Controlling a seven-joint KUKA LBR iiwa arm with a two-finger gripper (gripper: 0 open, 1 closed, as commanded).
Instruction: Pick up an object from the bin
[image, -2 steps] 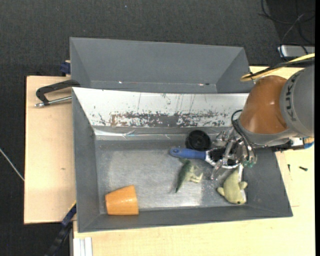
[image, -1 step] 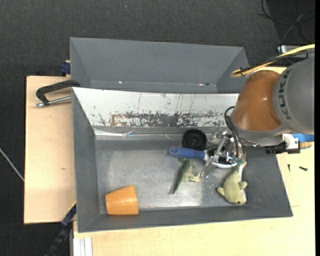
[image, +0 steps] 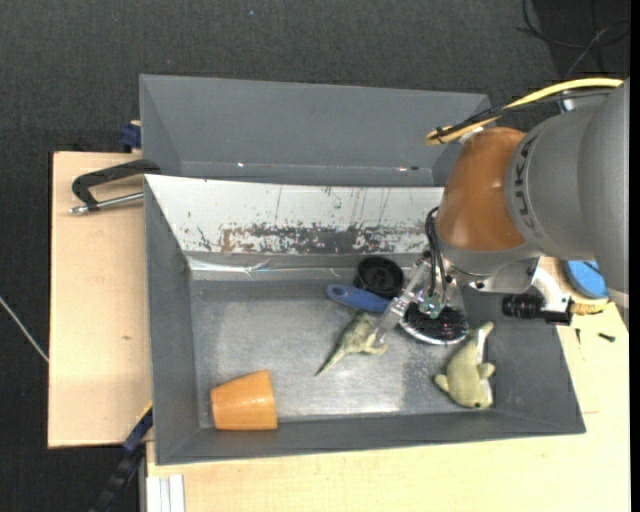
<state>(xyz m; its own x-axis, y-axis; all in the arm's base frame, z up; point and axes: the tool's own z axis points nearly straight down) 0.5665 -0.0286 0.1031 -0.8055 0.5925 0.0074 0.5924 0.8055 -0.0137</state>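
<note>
Near left of the bin (image: 270, 345): an orange cup (image: 243, 402), tipped on its side, well apart from all else. Near right: a pale fish toy (image: 468, 378), tail toward the far side, close to the right wall. Both loose on the floor, seemingly left as dropped, in no order.

Farther in, mid-floor: a pale green dinosaur toy (image: 355, 343), flat on its side, long tail toward the near left. Just right of it, the gripper (image: 392, 318), slanted down and leftward from the arm (image: 560, 180), tip at or touching the toy's right end; hard to say which. Slanted so, most likely, to reach the middle of the bin from the right. Cannot tell how far open, nor whether hold of anything taken; nothing seen lifted off the floor. Just right of the gripper, a round black-and-white disc (image: 437, 324), partly hidden.

Farther still: a blue handle (image: 352, 296) and a black round cap (image: 379, 272), just beside each other, near the foot of the far wall, close behind the gripper.

Likeliest target, judging by nearness: the dinosaur toy, immediately left and a little nearer than the tool's tip, flat on the floor.
</note>
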